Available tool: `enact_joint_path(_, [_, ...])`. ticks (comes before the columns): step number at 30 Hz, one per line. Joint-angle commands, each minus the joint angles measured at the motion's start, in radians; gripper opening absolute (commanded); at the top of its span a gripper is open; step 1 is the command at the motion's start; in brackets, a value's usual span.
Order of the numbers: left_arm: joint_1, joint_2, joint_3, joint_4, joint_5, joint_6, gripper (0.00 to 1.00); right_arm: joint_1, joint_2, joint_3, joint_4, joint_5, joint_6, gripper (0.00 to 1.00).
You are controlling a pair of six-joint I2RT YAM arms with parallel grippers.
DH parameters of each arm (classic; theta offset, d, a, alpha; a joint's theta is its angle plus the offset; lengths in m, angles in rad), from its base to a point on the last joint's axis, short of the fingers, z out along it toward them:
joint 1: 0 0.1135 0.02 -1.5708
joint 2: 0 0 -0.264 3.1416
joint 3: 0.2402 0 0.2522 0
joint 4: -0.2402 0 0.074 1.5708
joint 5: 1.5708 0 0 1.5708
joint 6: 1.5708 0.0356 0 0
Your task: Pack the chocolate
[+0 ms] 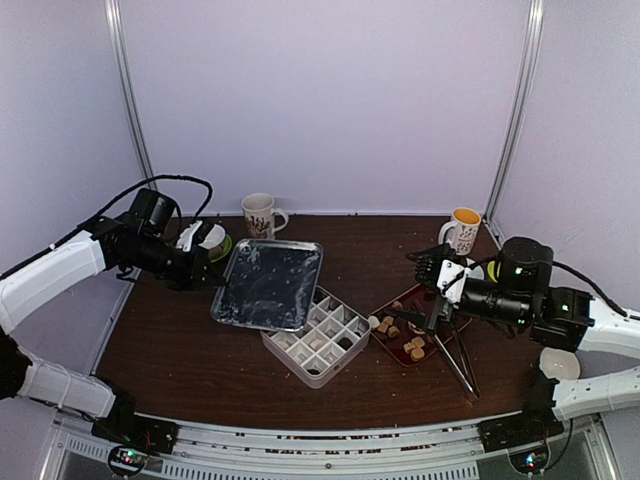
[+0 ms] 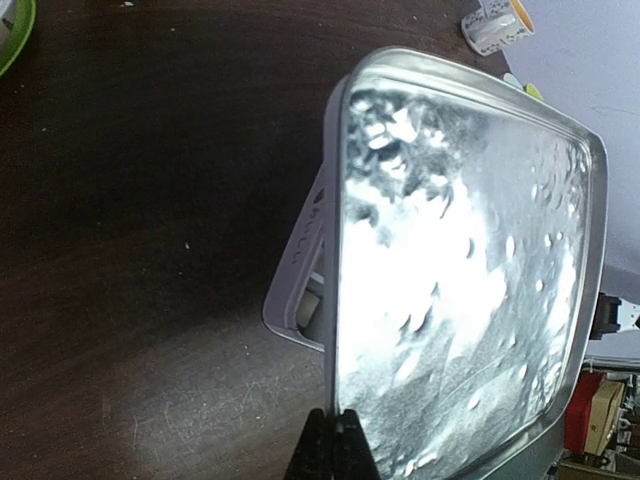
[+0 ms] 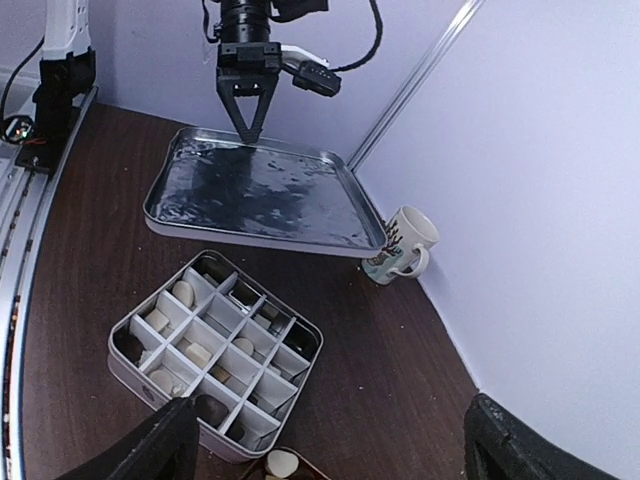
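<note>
Chocolate pieces [image 1: 400, 332] in brown and tan lie in a dark red tray [image 1: 382, 305] at the right. A white divided box [image 1: 318, 338] stands mid-table, with several pieces in its cells [image 3: 183, 293]. My left gripper [image 2: 338, 432] is shut on the rim of the box's metal lid [image 2: 460, 270], holding it tilted above the table, left of the box [image 2: 298, 255]. My right gripper [image 1: 432, 292] hangs open over the red tray, nothing between its fingers [image 3: 160, 450]. In the right wrist view the lid [image 3: 260, 190] hangs beyond the box [image 3: 130, 340].
Metal tongs [image 1: 456, 362] lie right of the red tray. One mug [image 1: 260, 215] stands at the back centre, another [image 1: 462, 230] at the back right. A green-and-white round object [image 1: 215, 240] sits by the left arm. Walls close in behind and on both sides.
</note>
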State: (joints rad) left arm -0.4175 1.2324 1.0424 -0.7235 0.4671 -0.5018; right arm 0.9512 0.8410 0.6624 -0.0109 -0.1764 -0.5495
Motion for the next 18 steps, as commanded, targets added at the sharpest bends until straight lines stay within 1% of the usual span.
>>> enact_joint_path(1, [-0.026,0.043,0.063,0.052,0.105,0.037,0.0,0.032,0.009,0.005,0.045,0.065,-0.246,0.92])
enact_joint_path(8, [-0.03,0.094,0.109,0.011,0.137,0.058,0.0,0.081,0.048,-0.016,0.133,0.143,-0.45,0.89])
enact_joint_path(14, [-0.033,0.12,0.137,-0.013,0.163,0.064,0.0,0.107,0.104,-0.004,0.163,0.192,-0.537,0.83])
enact_joint_path(18, [-0.044,0.142,0.159,-0.032,0.173,0.072,0.0,0.123,0.131,-0.017,0.221,0.22,-0.597,0.79])
